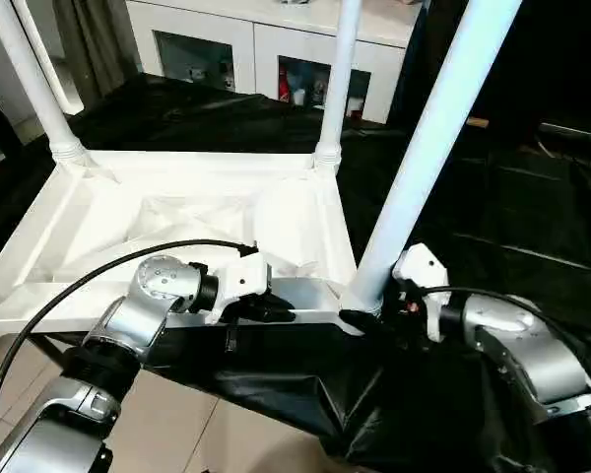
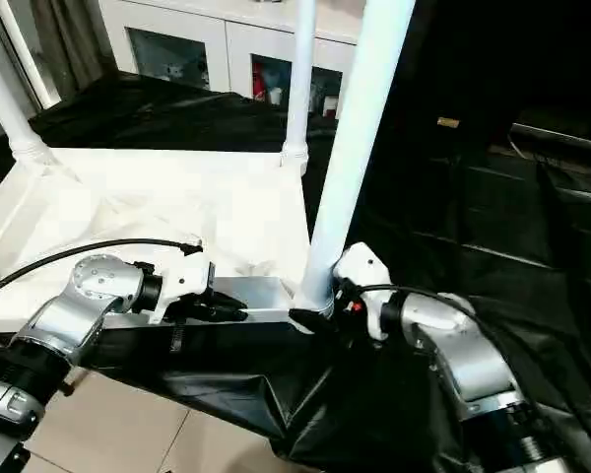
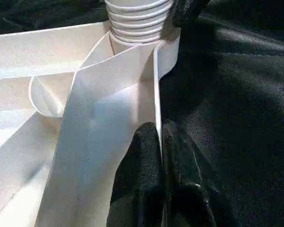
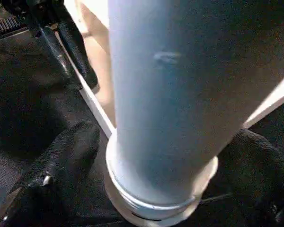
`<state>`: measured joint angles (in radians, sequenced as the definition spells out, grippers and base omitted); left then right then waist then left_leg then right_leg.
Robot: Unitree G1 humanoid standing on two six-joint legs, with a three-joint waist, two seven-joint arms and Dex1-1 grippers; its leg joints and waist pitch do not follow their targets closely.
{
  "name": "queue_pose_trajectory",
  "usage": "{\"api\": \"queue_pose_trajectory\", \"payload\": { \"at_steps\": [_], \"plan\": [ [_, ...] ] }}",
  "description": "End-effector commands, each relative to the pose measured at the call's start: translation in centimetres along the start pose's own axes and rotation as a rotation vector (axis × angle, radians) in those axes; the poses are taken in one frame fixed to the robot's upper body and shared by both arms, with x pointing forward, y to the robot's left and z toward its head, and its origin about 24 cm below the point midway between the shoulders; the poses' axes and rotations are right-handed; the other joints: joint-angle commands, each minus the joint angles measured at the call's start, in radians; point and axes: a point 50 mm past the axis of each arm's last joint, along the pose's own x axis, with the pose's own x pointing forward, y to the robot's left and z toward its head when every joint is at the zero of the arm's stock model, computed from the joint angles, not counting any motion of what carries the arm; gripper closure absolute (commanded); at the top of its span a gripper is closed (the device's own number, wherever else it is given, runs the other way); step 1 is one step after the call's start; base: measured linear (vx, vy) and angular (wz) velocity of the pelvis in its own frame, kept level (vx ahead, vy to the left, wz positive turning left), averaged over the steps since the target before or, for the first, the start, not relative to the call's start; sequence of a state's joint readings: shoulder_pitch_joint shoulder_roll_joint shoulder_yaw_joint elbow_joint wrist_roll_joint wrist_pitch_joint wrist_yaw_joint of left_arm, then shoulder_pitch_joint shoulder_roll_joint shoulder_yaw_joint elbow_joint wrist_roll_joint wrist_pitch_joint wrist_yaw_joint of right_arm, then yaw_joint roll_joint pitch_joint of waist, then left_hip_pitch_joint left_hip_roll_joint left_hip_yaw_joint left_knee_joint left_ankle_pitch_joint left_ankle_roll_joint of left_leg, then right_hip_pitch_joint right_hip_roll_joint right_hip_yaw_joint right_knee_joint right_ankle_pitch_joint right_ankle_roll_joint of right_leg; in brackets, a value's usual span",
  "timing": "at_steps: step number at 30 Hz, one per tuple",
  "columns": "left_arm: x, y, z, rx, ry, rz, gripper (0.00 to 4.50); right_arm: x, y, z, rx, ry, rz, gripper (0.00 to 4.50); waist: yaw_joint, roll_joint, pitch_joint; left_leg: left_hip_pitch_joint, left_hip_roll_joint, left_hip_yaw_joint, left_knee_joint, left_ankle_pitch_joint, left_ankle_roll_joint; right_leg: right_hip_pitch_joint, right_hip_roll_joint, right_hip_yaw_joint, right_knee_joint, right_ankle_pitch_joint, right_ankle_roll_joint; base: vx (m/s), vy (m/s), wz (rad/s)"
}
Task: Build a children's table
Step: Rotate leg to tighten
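The table top (image 1: 177, 217) lies upside down on black sheeting (image 1: 532, 227), ribs facing up, with white legs standing in its corner sockets. Nearest, the left pincer (image 1: 266, 308) is clenched on the thin near wall of the top; in the left wrist view its fingers (image 3: 142, 161) press together with that wall's edge between them. Just to the right of this pincer, at the near right corner, rises the near leg (image 1: 424, 148), its base collar seated in the socket. The right pincer (image 1: 366, 317) grasps that leg at its foot: the right wrist view shows one black finger (image 4: 61, 161) on each side of the collar, touching it. Beyond the left pincer the ribbed underside runs away to the far corners. There the far right leg (image 1: 340, 69) stands upright in its socket, and the far left leg (image 1: 30, 79) leans slightly outward from its ribbed collar. Behind the top, past the sheeting, stands a white cabinet (image 1: 266, 49) with glass doors.
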<state>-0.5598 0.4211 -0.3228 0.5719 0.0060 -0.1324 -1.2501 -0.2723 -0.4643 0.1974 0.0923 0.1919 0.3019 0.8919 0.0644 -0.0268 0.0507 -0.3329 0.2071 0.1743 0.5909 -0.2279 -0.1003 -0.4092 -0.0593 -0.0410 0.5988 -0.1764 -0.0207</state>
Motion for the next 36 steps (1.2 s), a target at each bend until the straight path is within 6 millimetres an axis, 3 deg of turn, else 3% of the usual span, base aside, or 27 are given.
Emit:
{"api": "queue_pose_trajectory", "payload": {
  "at_steps": [1, 8, 14, 17, 20, 23, 26, 30, 32, 36],
  "plan": [
    [0.4, 0.1, 1.4, 0.06, -0.036, -0.012, 4.5, 0.0, -0.2, 0.1, -0.001, -0.007, 0.001, 0.82, 0.0, 0.0, -0.065, -0.007, 0.02, 0.003, -0.061, -0.036, 0.065, 0.066, -0.066, 0.042, -0.039, -0.023, -0.25, 0.0, 0.0, 0.0],
    [0.4, 0.1, 1.2, 0.05, -0.034, -0.008, 4.5, 0.2, -0.3, -0.1, 0.016, -0.014, -0.007, 1.47, 0.001, -0.001, -0.065, -0.007, 0.019, 0.003, -0.061, -0.043, 0.062, 0.065, -0.066, 0.042, -0.04, -0.04, -0.247, 0.0, 0.0, 0.0],
    [0.5, 0.4, 0.9, 0.02, -0.038, 0.038, 4.5, 0.5, -0.5, -0.6, 0.053, -0.015, -0.069, 1.71, -0.002, 0.0, -0.065, -0.008, 0.019, 0.003, -0.06, -0.045, 0.058, 0.065, -0.066, 0.042, -0.04, -0.046, -0.245, 0.0, 0.0, 0.0],
    [0.9, 1.2, 0.4, -0.023, -0.004, 0.137, 4.5, 1.3, -1.3, -1.4, 0.144, -0.03, -0.231, 1.73, -0.005, -0.001, -0.062, -0.007, 0.016, 0.003, -0.061, -0.08, 0.038, 0.061, -0.066, 0.041, -0.048, -0.116, -0.234, 0.0, 0.0, 0.0],
    [1.7, 2.2, -0.2, -0.101, 0.039, 0.265, 4.5, 3.2, -1.3, -2.2, 0.281, -0.041, -0.405, 1.74, -0.009, 0.0, -0.055, -0.003, 0.011, 0.002, -0.065, -0.143, -0.003, 0.054, -0.064, 0.042, -0.065, -0.27, -0.185, 0.0, 0.0, 0.0],
    [2.2, 2.5, -0.2, -0.128, 0.053, 0.306, 4.5, 4.1, -1.1, -2.3, 0.304, -0.035, -0.457, 1.75, -0.01, 0.0, -0.056, -0.002, 0.012, -0.002, -0.068, -0.156, -0.011, 0.053, -0.066, 0.042, -0.071, -0.326, -0.154, 0.0, 0.0, 0.0],
    [3.4, 3.0, 0.1, -0.175, 0.068, 0.378, 4.5, 6.1, -0.5, -2.0, 0.314, -0.027, -0.521, 1.75, -0.012, -0.004, -0.055, -0.007, 0.011, -0.003, -0.069, -0.148, -0.014, 0.052, -0.064, 0.041, -0.069, -0.32, -0.149, 0.0, 0.0, 0.0],
    [3.8, 3.1, 0.4, -0.177, 0.066, 0.393, 4.5, 6.7, -0.3, -1.8, 0.315, -0.026, -0.524, 1.75, -0.01, -0.003, -0.057, -0.008, 0.012, -0.004, -0.071, -0.15, -0.006, 0.053, -0.065, 0.043, -0.068, -0.293, -0.15, 0.0, 0.0, 0.0],
    [4.1, 3.1, 0.6, -0.173, 0.061, 0.395, 4.5, 6.9, -0.1, -1.6, 0.318, -0.035, -0.516, 1.19, -0.01, -0.004, -0.057, -0.008, 0.011, -0.003, -0.07, -0.149, -0.002, 0.054, -0.064, 0.042, -0.067, -0.28, -0.154, 0.0, 0.0, 0.0],
    [4.1, 3.2, 0.8, -0.125, 0.065, 0.379, 4.5, 6.8, -0.4, -0.9, 0.353, -0.095, -0.493, 0.84, -0.01, 0.002, -0.057, -0.008, 0.012, -0.005, -0.072, -0.152, 0.004, 0.054, -0.065, 0.042, -0.068, -0.272, -0.154, 0.0, 0.0, 0.0]
  ]
}}
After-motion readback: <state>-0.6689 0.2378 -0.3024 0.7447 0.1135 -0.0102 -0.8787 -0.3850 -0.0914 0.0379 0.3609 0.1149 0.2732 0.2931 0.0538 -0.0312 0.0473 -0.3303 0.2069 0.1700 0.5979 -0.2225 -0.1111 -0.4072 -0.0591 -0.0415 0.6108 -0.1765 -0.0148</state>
